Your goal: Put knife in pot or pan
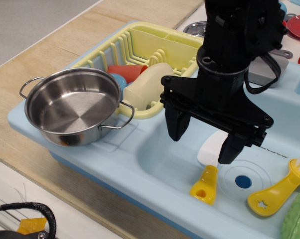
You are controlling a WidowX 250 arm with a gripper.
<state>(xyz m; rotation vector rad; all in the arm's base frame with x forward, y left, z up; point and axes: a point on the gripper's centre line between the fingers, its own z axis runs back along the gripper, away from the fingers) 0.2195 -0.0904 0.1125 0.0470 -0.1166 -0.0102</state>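
lying under open claw (202, 142): knife (206, 177)

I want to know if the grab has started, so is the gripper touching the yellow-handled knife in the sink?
Cannot tell. In the only view, the gripper is open above the knife; its right finger overlaps the white blade, hiding any gap or contact.

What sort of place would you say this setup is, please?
Probably a toy kitchen sink set on a wooden table: a pale blue plastic sink with a drain, a yellow dish rack beside it, and a steel pot on the sink's edge. A toy knife lies in the basin.
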